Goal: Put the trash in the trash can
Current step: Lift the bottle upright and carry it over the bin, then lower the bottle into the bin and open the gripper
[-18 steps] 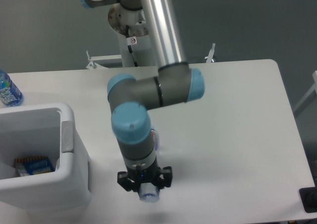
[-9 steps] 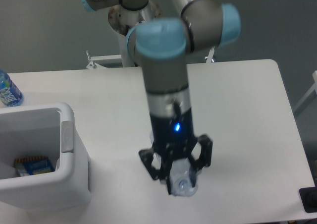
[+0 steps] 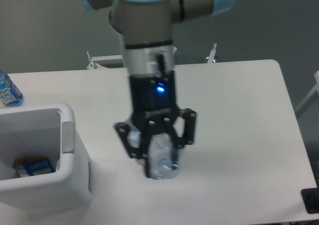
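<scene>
A blue-labelled water bottle (image 3: 8,91) stands at the far left edge of the table (image 3: 239,135), behind the trash can (image 3: 42,155) and a little apart from it. The trash can sits at the table's front left corner, boxy and white, with a grey oval patch (image 3: 67,136) on the side that faces the arm. Inside it, low toward the right wall, lies a small blue and orange packet (image 3: 33,166).

To the right of the trash can, with a strip of bare table between them, the gripper (image 3: 160,161) hangs from the arm, pointing down, a blue light glowing on its black body. Its fingers are closed in on the clear crushed bottle (image 3: 163,158), which pokes out below them, upright and pale. The bottle is held well above the table.
</scene>
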Controlling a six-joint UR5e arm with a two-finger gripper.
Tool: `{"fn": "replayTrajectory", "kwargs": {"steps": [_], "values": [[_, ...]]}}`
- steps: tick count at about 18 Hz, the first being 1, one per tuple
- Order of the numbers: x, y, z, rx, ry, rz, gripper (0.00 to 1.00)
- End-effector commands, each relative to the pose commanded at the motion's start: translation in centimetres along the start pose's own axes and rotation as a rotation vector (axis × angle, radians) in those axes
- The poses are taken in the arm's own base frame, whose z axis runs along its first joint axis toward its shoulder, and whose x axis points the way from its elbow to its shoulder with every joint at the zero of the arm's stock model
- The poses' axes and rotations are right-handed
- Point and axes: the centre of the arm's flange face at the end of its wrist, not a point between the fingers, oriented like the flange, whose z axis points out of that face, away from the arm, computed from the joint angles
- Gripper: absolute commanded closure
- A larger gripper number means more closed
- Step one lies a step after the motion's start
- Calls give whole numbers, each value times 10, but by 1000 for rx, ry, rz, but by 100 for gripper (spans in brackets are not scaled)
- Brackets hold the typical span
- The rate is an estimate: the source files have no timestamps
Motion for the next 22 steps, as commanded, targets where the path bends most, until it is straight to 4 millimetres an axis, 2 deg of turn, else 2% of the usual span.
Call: {"fn": "replayTrajectory", "kwargs": {"steps": [3,7,9,13,15,18,22], "values": [[16,3,-3,-9,76,7,45],[52,11,-18,-5,118,23,45],[59,10,-26,3,127,25,45],[83,19,-26,-8,156,49,45],[99,28,-18,-28,173,68,45],[123,46,7,-73,208,95,45],[126,50,24,-92,210,100,42]]}}
